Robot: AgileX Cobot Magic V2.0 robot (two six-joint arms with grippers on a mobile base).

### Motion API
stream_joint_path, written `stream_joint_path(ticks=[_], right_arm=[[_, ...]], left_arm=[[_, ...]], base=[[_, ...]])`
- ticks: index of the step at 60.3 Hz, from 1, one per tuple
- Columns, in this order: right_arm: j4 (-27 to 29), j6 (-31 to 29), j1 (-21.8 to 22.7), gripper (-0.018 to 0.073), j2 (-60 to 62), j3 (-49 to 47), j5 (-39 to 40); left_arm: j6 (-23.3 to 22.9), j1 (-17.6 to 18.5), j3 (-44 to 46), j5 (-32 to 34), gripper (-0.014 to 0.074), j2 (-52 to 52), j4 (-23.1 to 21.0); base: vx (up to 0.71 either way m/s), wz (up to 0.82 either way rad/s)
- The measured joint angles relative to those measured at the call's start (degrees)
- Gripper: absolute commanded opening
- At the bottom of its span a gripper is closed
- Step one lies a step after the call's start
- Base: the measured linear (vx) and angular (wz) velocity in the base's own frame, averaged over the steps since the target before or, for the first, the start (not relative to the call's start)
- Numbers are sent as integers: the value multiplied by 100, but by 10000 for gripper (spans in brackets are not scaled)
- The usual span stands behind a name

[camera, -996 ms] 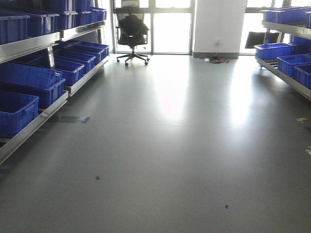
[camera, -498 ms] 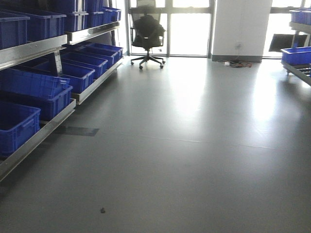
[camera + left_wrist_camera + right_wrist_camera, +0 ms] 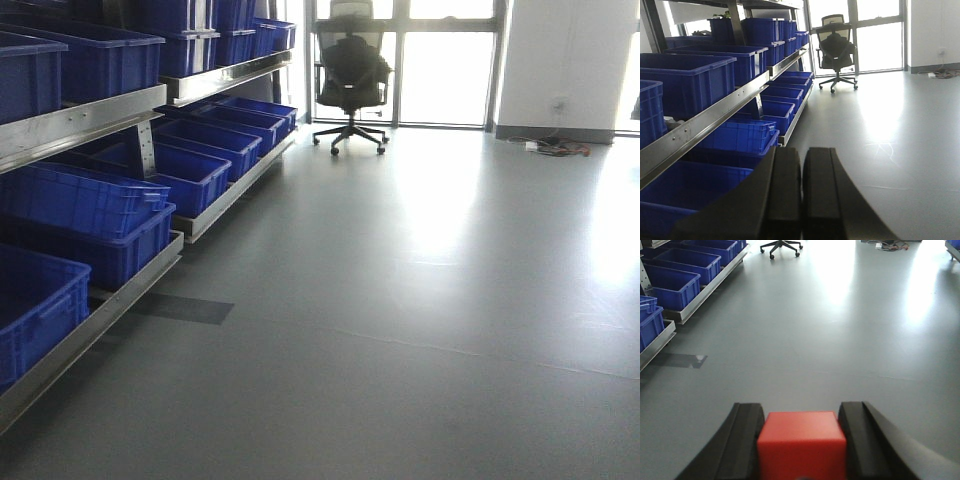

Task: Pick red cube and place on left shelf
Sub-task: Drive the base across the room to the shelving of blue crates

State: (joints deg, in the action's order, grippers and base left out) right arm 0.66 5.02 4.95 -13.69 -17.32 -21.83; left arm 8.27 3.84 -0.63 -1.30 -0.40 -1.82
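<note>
My right gripper [image 3: 801, 412] is shut on the red cube [image 3: 802, 442], which sits between its two black fingers above the grey floor. My left gripper [image 3: 802, 155] is shut and empty, its black pads nearly touching. The left shelf [image 3: 75, 122] runs along the left side of the front view, with steel rails and dark-blue crates [image 3: 80, 200] on its tiers. It also shows close on the left in the left wrist view [image 3: 715, 117] and at the far left edge of the right wrist view [image 3: 685, 310]. Neither gripper shows in the front view.
A black office chair [image 3: 351, 70] stands at the far end by the windows; it also shows in the left wrist view [image 3: 836, 50]. A white pillar [image 3: 565, 60] with cables [image 3: 555, 147] at its foot stands at the back right. A dark patch [image 3: 185, 308] marks the floor near the shelf.
The front view has swung left and moved forward: the left shelf now fills more of the left side, the chair has shifted right, and the right-hand rack has left the view.
</note>
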Motion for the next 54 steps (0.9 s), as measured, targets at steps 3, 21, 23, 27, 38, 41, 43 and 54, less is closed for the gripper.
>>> stream_joint_path(ticks=[3, 21, 23, 27, 38, 41, 43, 54], right_arm=[[0, 0, 0, 57, 0, 0, 0], [0, 0, 0, 57, 0, 0, 0], [0, 0, 0, 57, 0, 0, 0], [0, 0, 0, 57, 0, 0, 0], [0, 0, 0, 57, 0, 0, 0], [0, 0, 0, 57, -11, 0, 0], [0, 0, 0, 57, -12, 0, 0], [0, 0, 0, 57, -12, 0, 0]], left_arm=[[0, 0, 0, 0, 106, 0, 0], [0, 0, 0, 0, 106, 0, 0], [0, 0, 0, 0, 106, 0, 0], [0, 0, 0, 0, 106, 0, 0], [0, 0, 0, 0, 106, 0, 0], [0, 0, 0, 0, 106, 0, 0], [0, 0, 0, 0, 106, 0, 0], [0, 0, 0, 0, 106, 0, 0]], base=[[67, 20], [65, 27], [63, 40], [62, 44], [58, 53], [55, 56], [55, 50], [52, 48]])
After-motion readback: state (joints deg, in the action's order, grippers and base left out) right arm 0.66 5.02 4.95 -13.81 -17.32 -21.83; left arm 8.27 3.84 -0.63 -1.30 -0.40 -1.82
